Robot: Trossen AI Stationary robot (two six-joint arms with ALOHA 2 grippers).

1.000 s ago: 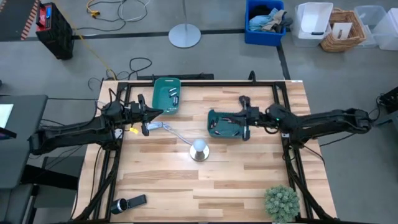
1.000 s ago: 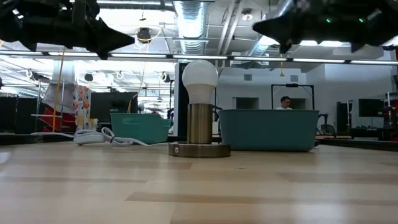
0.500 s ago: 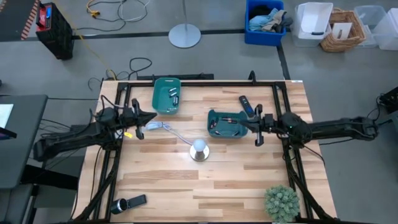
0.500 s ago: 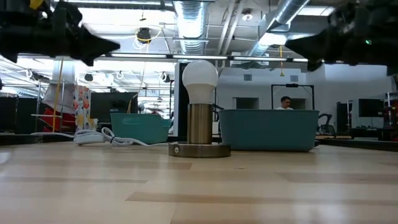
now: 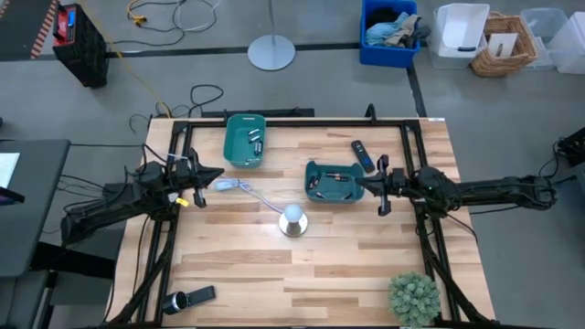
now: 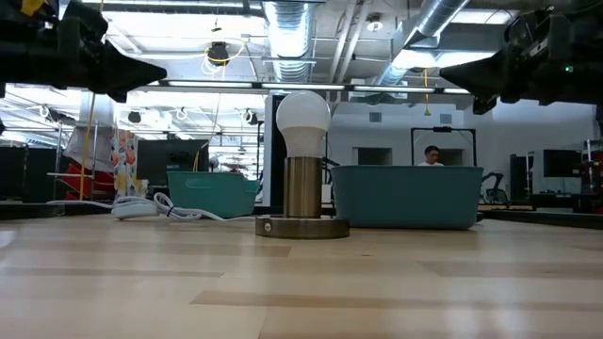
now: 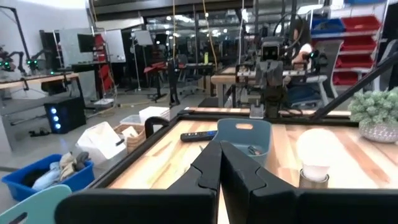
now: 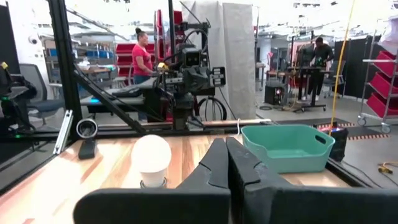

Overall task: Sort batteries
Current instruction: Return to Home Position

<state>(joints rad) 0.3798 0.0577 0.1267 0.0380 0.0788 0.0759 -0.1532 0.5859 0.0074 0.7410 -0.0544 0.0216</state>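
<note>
My left pincer (image 5: 218, 174) hangs over the left part of the wood table (image 5: 347, 265). My right pincer (image 5: 355, 181) hangs over the right part, at the end of the teal bin (image 5: 315, 195). Both are pinched shut, with nothing in them.

Some batteries (image 5: 255, 139) lie in the green bin (image 5: 234, 151) at the back edge of the table. More lie in the teal bin.

A lamp (image 5: 292, 217) with a round white bulb stands near the middle. A white cord (image 5: 245, 190) runs from it toward my left pincer. A remote (image 5: 363, 156) lies just behind the teal bin. A small plant (image 5: 414, 297) sits at the front right corner. A flashlight (image 5: 187, 298) lies at the front left.

The floor around the table is grey. A blue box (image 5: 388, 32) of cloths and a basket (image 5: 503, 41) stand on it. Far off, a person (image 8: 142, 55) in a red top stands among desks.
</note>
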